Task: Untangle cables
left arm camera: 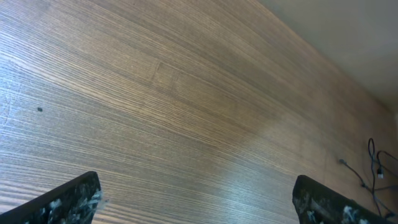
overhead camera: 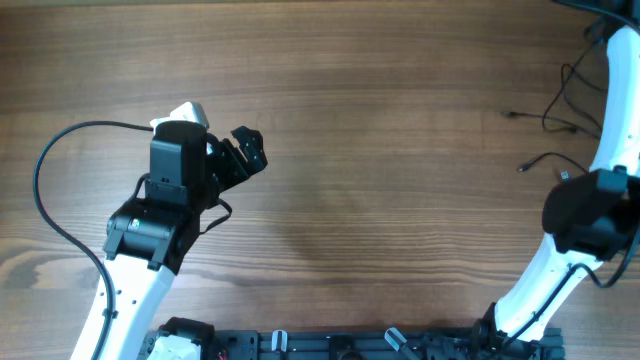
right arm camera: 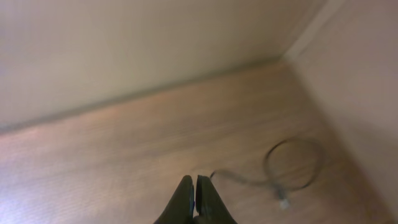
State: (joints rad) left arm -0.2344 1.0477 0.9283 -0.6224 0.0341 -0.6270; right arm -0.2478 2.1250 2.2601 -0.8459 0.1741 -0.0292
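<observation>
Wooden counter (overhead camera: 400, 200): cables (overhead camera: 546, 120) lie loose at far right. Left pincer (overhead camera: 243, 150) gapes wide, empty, well apart. Right pincer (right arm camera: 194, 182) pressed together high above the cords; grip unconfirmed. Judgement: separation barely begun; next, secure a cord.

Top-down overhead, oblique wrists, shared cables (overhead camera: 546, 120)
</observation>
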